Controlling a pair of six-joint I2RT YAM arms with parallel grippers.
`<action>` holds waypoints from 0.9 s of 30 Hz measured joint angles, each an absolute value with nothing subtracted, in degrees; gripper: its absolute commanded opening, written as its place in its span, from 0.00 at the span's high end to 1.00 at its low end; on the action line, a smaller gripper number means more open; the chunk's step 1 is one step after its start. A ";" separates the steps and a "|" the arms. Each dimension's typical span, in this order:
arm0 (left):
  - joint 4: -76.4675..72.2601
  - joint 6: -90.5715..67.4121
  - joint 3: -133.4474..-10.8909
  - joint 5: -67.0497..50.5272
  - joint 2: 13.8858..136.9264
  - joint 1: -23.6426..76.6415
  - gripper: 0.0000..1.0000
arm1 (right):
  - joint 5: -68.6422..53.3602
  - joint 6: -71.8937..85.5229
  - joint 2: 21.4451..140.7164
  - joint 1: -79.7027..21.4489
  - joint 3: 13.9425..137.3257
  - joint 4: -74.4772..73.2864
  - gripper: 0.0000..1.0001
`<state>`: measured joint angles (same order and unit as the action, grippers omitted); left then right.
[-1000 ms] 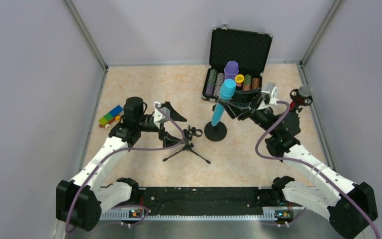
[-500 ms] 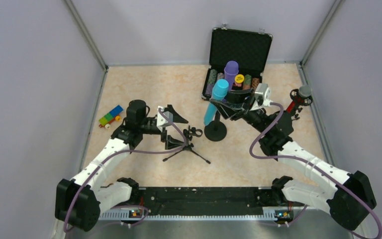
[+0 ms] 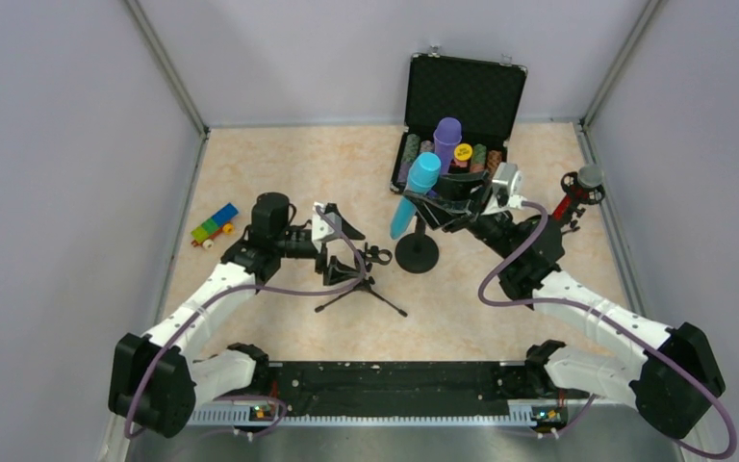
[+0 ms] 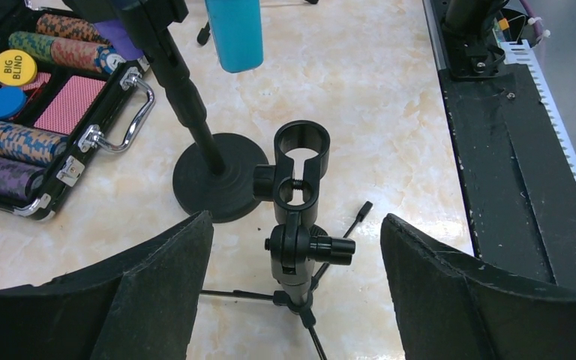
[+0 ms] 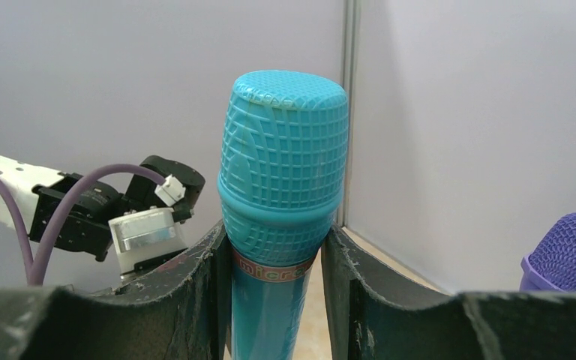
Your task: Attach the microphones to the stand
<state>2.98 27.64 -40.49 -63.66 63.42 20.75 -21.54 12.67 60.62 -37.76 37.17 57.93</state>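
top: overhead from rear | left wrist: down on tripod stand (image 4: 298,225) | right wrist: tight on teal microphone (image 5: 281,180), in all

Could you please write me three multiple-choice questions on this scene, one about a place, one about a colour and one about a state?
1. Where does the tripod stand?
A) inside the open case
B) just ahead of the left claw
C) against the left wall

2. What colour is the mic in the right claw?
A) purple
B) red
C) teal

3. In what state is the tripod's clip?
A) empty
B) holding a mic
C) broken off

Answers:
1 B: the left wrist view shows the tripod framed by the open claw and untouched.
2 C: the right wrist view shows the claw shut on a teal body with a teal mesh head.
3 A: the table shows through the clip's open ring.
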 measured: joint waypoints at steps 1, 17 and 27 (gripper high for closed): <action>2.98 27.64 -40.49 -63.46 63.61 20.75 0.17 | -21.61 12.67 60.62 -37.78 37.17 58.02 1.00; 3.01 26.72 -40.49 -61.52 65.54 21.15 0.42 | -22.48 14.31 62.24 -37.87 35.22 60.93 1.00; 3.05 27.27 -40.51 -62.63 65.71 21.17 0.62 | -24.18 15.27 62.43 -38.39 33.69 64.20 1.00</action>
